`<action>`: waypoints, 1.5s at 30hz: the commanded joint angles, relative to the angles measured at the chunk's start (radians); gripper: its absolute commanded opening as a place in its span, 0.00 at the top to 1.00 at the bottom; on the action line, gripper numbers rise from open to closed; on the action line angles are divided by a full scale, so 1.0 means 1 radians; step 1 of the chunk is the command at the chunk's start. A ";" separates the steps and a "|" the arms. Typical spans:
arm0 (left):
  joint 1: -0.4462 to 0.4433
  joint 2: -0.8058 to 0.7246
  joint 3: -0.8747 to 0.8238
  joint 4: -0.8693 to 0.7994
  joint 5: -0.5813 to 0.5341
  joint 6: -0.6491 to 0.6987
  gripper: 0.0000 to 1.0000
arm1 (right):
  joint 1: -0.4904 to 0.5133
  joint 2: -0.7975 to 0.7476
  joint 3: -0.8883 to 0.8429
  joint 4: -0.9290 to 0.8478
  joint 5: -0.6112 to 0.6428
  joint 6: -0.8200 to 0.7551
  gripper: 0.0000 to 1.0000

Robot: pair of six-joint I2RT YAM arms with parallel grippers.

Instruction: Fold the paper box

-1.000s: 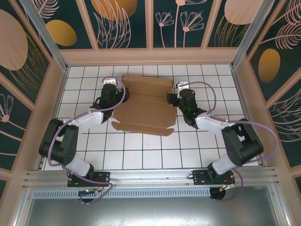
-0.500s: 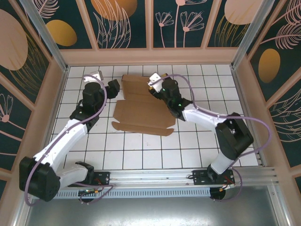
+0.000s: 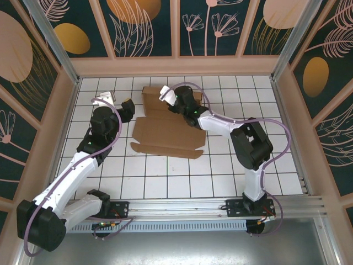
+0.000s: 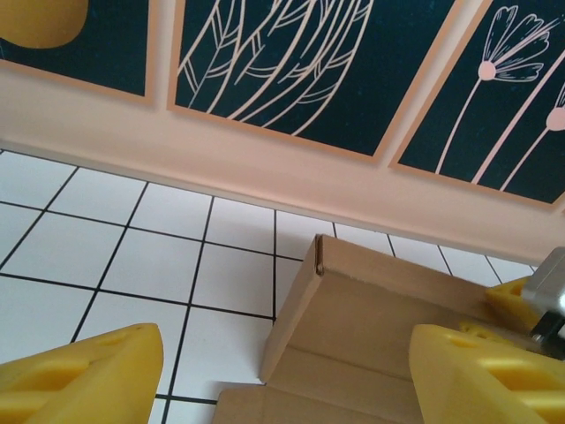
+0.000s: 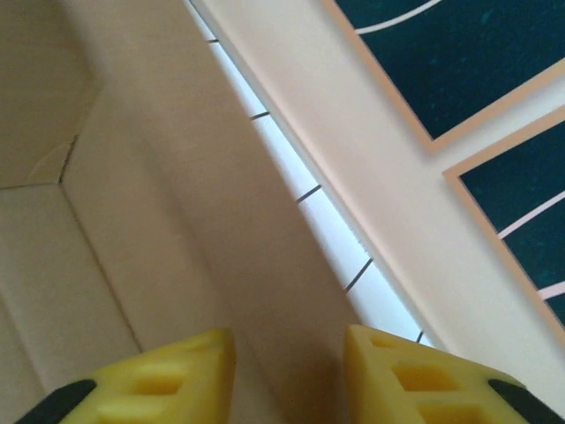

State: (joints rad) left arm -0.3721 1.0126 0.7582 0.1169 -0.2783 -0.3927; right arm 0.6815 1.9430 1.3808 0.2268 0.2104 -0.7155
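The paper box [image 3: 165, 130] is a brown cardboard sheet lying on the white tiles, with its back strip and left side flap folded up. My left gripper [image 3: 128, 105] hovers just off the box's back-left corner, its jaws wide open and holding nothing. In the left wrist view that raised corner of the box [image 4: 353, 291] sits between the yellow fingers [image 4: 88, 380] of the gripper [image 4: 287, 340]. My right gripper [image 3: 165, 95] reaches over the box's back edge. Its jaws [image 5: 287, 349] are narrowed but apart, astride the upright back wall of the box [image 5: 177, 177].
The pink back rail [image 3: 176, 66] runs about one tile behind the box, and pink side frames [image 3: 63, 110] close in the tiled floor [image 3: 165, 176]. The right arm's links stretch across the box's right half. Part of the right gripper [image 4: 538, 300] shows at the left wrist view's edge.
The right gripper has swung left from the box's right side to its back edge, and its jaws have narrowed. The left gripper has drawn back off the box's left edge.
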 commanded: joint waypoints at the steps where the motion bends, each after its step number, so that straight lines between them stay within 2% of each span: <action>1: 0.002 -0.020 -0.003 0.043 -0.054 0.029 0.26 | -0.056 0.042 0.066 -0.057 -0.064 0.077 0.69; 4: 0.002 -0.026 -0.006 0.046 -0.051 0.029 0.26 | -0.110 0.079 0.138 -0.138 -0.119 0.163 0.76; 9: 0.002 -0.041 -0.014 0.058 -0.062 0.021 0.25 | -0.222 0.126 0.233 -0.280 -0.341 0.361 0.76; 13: 0.002 -0.044 -0.011 0.056 -0.060 0.007 0.25 | -0.286 0.143 0.229 -0.305 -0.409 0.492 0.77; 18: 0.002 -0.062 -0.012 0.056 -0.060 -0.002 0.24 | -0.321 0.132 0.185 -0.335 -0.409 0.645 0.78; 21: 0.002 -0.074 -0.010 0.055 -0.054 -0.006 0.24 | -0.309 0.076 0.083 -0.313 -0.366 0.747 0.74; 24: 0.002 -0.085 -0.009 0.054 -0.045 -0.019 0.23 | -0.297 -0.002 -0.053 -0.294 -0.338 1.002 0.71; 26: 0.002 -0.089 -0.007 0.052 -0.037 -0.026 0.23 | -0.275 -0.075 -0.158 -0.276 -0.356 1.195 0.65; 29: 0.002 -0.095 -0.002 0.047 -0.033 -0.034 0.23 | -0.190 -0.178 -0.302 -0.191 -0.426 1.339 0.52; 32: 0.002 -0.110 -0.007 0.049 -0.035 -0.038 0.23 | -0.096 -0.259 -0.291 -0.287 -0.390 1.286 0.41; 34: 0.002 -0.116 -0.007 0.042 -0.041 -0.044 0.23 | -0.095 -0.332 -0.289 -0.325 -0.344 1.189 0.38; 36: 0.002 -0.116 -0.005 0.041 -0.035 -0.053 0.22 | -0.125 -0.374 -0.288 -0.316 -0.281 1.043 0.27; 39: 0.002 -0.106 0.001 0.037 -0.015 -0.068 0.22 | -0.205 -0.314 -0.175 -0.345 -0.227 0.864 0.30; 41: 0.002 -0.101 0.003 0.033 -0.015 -0.072 0.22 | -0.215 -0.240 -0.097 -0.318 -0.200 0.732 0.33; 43: 0.003 -0.100 0.001 0.032 -0.013 -0.071 0.22 | -0.214 -0.144 -0.028 -0.264 -0.200 0.556 0.32; 45: 0.002 -0.097 -0.001 0.030 -0.010 -0.069 0.23 | -0.214 -0.059 0.044 -0.256 -0.261 0.429 0.30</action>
State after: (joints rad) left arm -0.3721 0.9119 0.7551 0.1307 -0.3000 -0.4500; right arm 0.4492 1.7687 1.3666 -0.0422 -0.0330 0.0002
